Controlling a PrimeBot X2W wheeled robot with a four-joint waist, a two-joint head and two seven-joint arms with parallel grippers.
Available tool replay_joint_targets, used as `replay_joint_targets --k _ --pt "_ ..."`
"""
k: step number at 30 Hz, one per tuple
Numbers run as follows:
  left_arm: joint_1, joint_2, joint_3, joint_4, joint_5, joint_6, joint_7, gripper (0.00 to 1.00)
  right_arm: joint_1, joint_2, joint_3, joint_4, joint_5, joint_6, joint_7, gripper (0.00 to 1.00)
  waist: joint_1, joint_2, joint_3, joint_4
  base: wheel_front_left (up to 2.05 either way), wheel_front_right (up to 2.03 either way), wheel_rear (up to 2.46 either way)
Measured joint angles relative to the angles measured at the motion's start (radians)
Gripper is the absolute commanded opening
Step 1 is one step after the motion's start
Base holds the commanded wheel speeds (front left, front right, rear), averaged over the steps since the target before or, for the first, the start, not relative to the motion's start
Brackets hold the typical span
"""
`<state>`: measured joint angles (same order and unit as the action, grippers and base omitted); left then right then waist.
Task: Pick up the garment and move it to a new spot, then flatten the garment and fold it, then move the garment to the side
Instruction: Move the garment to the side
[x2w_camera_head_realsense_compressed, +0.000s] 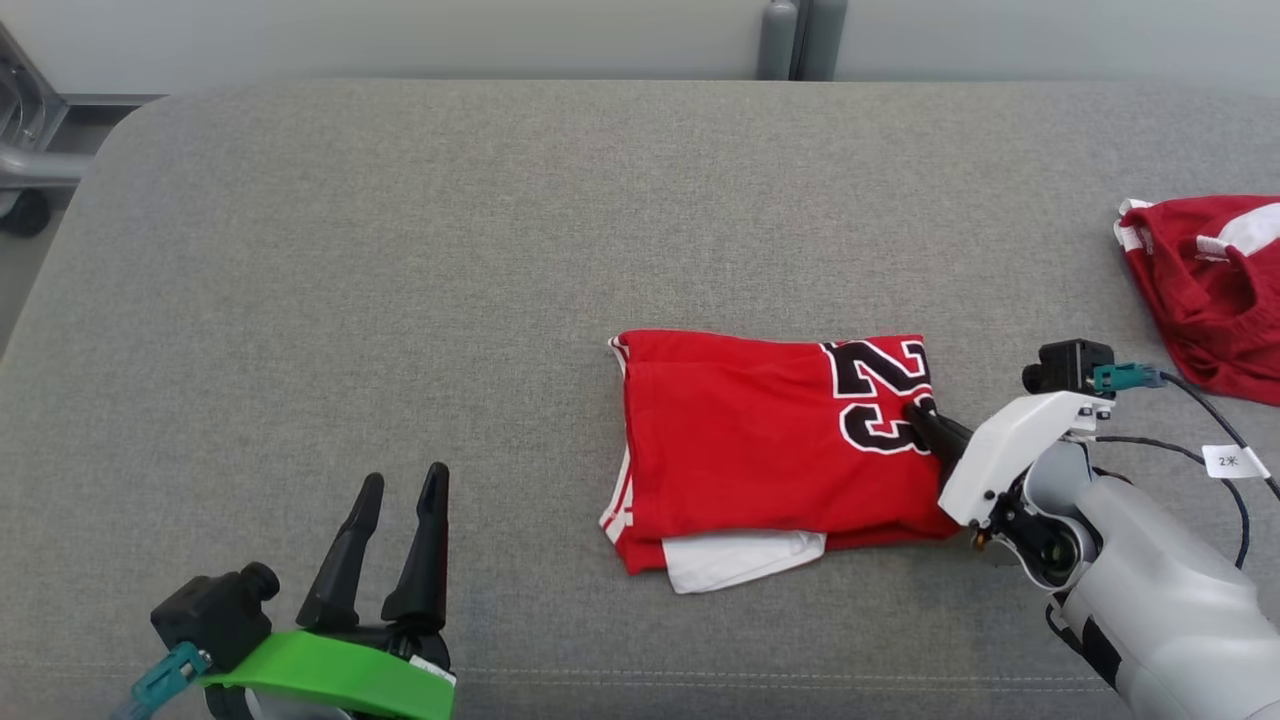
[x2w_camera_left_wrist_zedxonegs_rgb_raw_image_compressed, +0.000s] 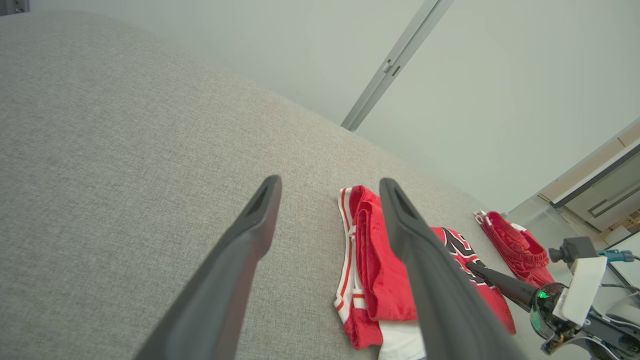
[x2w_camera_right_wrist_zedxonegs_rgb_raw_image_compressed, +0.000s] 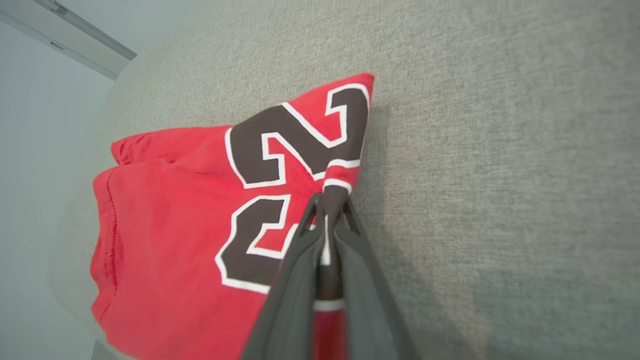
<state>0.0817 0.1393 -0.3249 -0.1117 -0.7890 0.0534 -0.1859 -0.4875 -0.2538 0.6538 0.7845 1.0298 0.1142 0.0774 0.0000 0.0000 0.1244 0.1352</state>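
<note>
Folded red jersey (x2w_camera_head_realsense_compressed: 760, 440) right of centre on grey cushion (x2w_camera_head_realsense_compressed: 400, 250), nearer front edge. Right gripper (x2w_camera_head_realsense_compressed: 922, 408) clenched on its right edge, by black number (x2w_camera_head_realsense_compressed: 880, 395). Left gripper (x2w_camera_head_realsense_compressed: 404, 476) spread, empty, near front-left corner. Bare cushion left and behind. Second red garment (x2w_camera_head_realsense_compressed: 1215, 290), maybe shorts, at right edge.

Cushion (x2w_camera_head_realsense_compressed: 350, 250) lies open left of jersey (x2w_camera_head_realsense_compressed: 740, 440); shorts (x2w_camera_head_realsense_compressed: 1210, 290) block right.
</note>
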Motion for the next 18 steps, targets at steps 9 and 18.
replay_joint_targets --k 9,18 --pt "0.001 0.0 0.007 0.001 0.0 0.002 -0.001 1.0 -0.053 -0.091 0.006 0.001 -0.045 0.0 -0.008 0.0 0.0 0.0 -0.016 -0.034 0.0 0.0 0.0" --pt "0.007 0.001 0.006 0.0 0.0 0.008 -0.001 1.0 -0.126 -0.196 -0.016 -0.002 -0.07 0.0 -0.008 0.0 0.0 0.0 -0.032 -0.076 0.0 0.0 0.0"
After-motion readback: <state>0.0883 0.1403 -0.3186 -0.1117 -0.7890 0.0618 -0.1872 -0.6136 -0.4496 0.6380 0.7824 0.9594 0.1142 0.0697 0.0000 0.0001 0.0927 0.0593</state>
